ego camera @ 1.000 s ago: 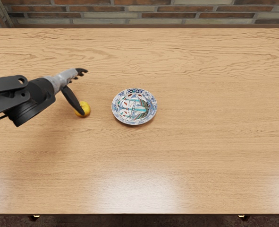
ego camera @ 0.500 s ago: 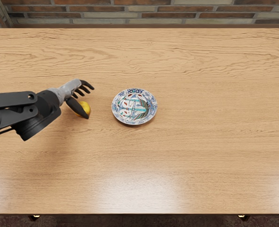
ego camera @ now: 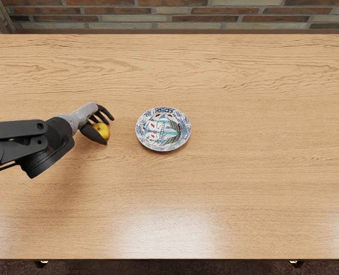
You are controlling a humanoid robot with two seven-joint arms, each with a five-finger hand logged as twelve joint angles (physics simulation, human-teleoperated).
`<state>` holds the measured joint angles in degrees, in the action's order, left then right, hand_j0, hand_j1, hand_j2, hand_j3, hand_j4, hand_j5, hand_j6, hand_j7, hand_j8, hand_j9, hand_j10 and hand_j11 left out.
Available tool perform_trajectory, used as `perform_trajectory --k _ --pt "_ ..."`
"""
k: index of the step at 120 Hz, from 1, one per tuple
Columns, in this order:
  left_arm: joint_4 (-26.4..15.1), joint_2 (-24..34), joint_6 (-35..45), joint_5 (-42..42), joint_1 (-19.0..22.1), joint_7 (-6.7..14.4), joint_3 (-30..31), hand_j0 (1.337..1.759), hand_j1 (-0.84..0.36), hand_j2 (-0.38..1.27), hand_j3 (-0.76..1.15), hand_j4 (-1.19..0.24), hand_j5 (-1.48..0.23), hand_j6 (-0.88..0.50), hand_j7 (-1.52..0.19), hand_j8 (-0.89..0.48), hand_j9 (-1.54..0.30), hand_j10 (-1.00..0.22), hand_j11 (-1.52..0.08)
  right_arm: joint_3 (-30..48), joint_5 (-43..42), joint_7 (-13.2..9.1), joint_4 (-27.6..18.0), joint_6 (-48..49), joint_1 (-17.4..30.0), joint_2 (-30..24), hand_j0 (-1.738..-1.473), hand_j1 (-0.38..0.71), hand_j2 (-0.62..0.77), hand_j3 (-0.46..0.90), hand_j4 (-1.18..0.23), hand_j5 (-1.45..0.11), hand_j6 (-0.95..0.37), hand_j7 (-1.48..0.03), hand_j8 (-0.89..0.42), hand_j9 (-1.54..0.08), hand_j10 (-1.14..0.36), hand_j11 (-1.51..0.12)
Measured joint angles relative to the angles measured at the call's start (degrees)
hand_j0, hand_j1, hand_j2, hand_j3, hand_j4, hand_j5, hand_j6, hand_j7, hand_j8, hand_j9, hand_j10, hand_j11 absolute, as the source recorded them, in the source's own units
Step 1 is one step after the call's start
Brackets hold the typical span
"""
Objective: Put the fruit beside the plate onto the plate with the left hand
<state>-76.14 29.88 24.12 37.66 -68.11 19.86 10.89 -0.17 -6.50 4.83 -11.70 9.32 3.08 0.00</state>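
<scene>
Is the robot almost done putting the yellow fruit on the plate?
Not quite. Done: the left hand is at the yellow fruit. Happening now: its fingers curl around the fruit, which looks low by the table, left of the plate. Left to do: lift it, carry it right, and set it on the plate, which holds no fruit.

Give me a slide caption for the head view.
Left robot hand grasping the yellow fruit on the wooden table, just left of the patterned plate.
</scene>
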Motion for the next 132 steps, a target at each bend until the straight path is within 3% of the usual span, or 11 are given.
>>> perform_trajectory --k 69,132 --pt "-0.13 0.53 -0.06 -0.16 -0.84 -0.02 -0.63 1.657 -0.29 0.27 0.00 -0.59 -0.79 -0.52 -0.79 -0.44 -0.79 -0.58 -0.79 0.00 0.00 0.00 0.01 0.00 0.00 0.00 -1.658 -0.33 0.00 0.00 -0.02 -0.02 -0.02 -0.02 -0.02 -0.02 -0.02 -0.02" --pt "-0.13 -0.34 -0.33 -0.17 0.25 -0.55 -11.82 1.657 -0.29 0.35 0.00 -0.59 -0.80 -0.57 -0.79 -0.49 -0.79 -0.62 -0.79 0.00 0.00 0.00 0.01 0.00 0.00 0.00 -1.658 -0.33 0.00 0.00 -0.02 -0.02 -0.02 -0.02 -0.02 -0.02 -0.02 -0.02"
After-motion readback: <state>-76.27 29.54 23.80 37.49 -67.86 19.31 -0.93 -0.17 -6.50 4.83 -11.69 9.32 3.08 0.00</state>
